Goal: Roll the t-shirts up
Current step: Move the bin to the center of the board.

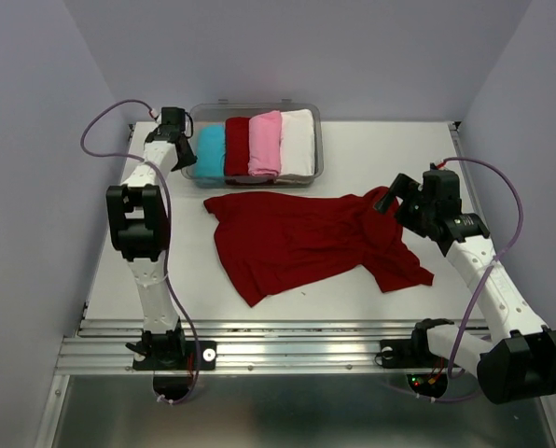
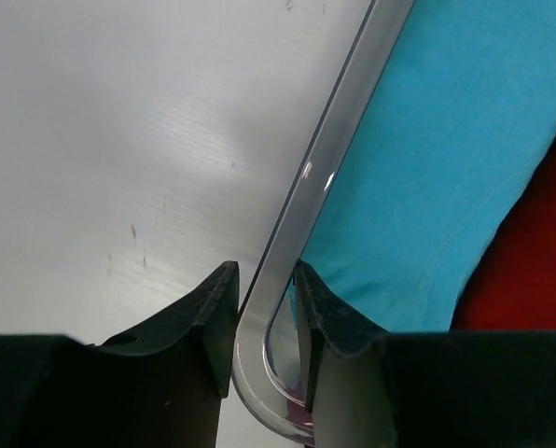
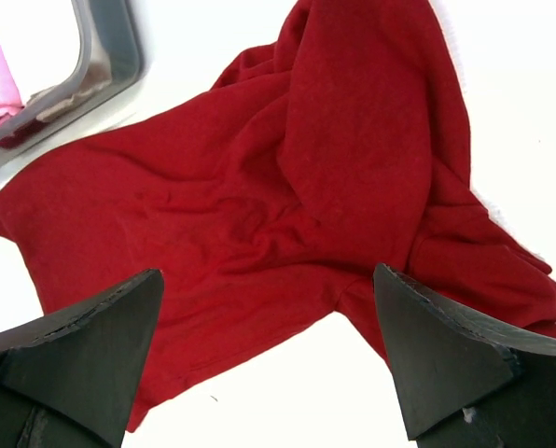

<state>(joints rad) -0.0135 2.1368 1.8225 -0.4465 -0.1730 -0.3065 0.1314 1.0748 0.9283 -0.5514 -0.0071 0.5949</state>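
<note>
step: rolling not started, I judge | left claw [image 2: 264, 275] straddles left wall of bin [image 2: 334, 159], jaws near it, can't tell if pinching | right claw [image 3: 267, 275] spread wide over big red t-shirt [image 1: 297, 238], crumpled mid-table [image 1: 399, 149] | bin at far edge holds cyan roll [image 1: 210, 154], red roll [image 1: 237, 147], pink roll [image 1: 265, 145], white roll [image 1: 297, 142] | next: I'd flatten the shirt, pinch a hem

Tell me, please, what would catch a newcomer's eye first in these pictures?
A large dark red cloth t-shirt lies crumpled in the middle of the white table, with the open right gripper over its right side. At the far edge, a clear plastic bin holds four rolled t-shirts in a row: cyan, dark red, pink, white. The left gripper pinches the bin's left rim.
</note>
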